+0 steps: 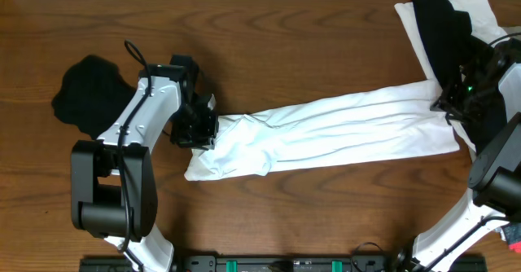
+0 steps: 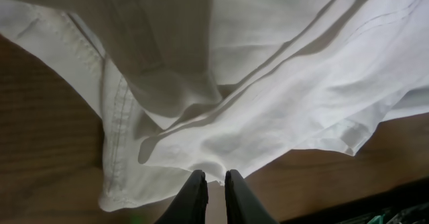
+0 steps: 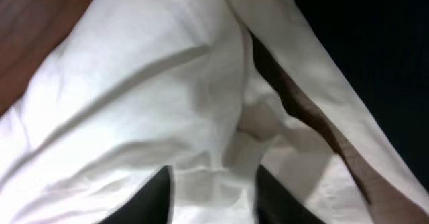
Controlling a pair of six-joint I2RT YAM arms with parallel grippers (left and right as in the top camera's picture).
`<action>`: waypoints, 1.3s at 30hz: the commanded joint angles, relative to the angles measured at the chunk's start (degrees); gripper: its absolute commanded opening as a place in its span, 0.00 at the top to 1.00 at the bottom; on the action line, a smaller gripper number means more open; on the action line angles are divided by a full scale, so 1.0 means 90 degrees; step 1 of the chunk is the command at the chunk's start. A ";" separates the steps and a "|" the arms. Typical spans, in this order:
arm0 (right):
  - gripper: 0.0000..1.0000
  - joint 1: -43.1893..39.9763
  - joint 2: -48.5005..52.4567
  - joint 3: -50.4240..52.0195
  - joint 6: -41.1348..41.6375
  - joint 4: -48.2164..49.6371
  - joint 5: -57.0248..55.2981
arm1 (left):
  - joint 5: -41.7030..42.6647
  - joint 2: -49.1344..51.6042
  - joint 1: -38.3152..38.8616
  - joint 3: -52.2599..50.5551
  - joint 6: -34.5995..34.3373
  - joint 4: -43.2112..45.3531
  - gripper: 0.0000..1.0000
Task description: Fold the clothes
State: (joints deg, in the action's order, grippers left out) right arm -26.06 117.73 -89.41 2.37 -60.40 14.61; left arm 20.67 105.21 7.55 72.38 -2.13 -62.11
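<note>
On the wooden table (image 1: 309, 44) the white T-shirt (image 1: 342, 129) is stretched from left to right. Its left end is clenched by the left gripper (image 2: 211, 184); at its right end the right gripper (image 3: 214, 194) is opened.

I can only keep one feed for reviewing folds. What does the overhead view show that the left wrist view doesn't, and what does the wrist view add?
Only overhead: the white shirt stretched full length across the wooden table, a black garment at the far left, and a second black garment lying on white cloth at the far right.
Only left wrist: the shirt's stitched hem close up, and the left gripper with its jaws shut on the fabric's edge.
Both: the shirt and the table.
</note>
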 commanded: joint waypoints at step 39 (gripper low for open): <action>0.99 0.0046 -0.0119 0.0231 -0.0250 0.1275 0.1994 | 0.0029 -0.0143 -0.0010 -0.0005 -0.0010 0.0148 0.86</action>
State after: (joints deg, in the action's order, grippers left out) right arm -26.02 117.73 -86.83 1.87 -49.56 24.53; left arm 20.67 105.21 7.55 72.38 -2.13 -60.82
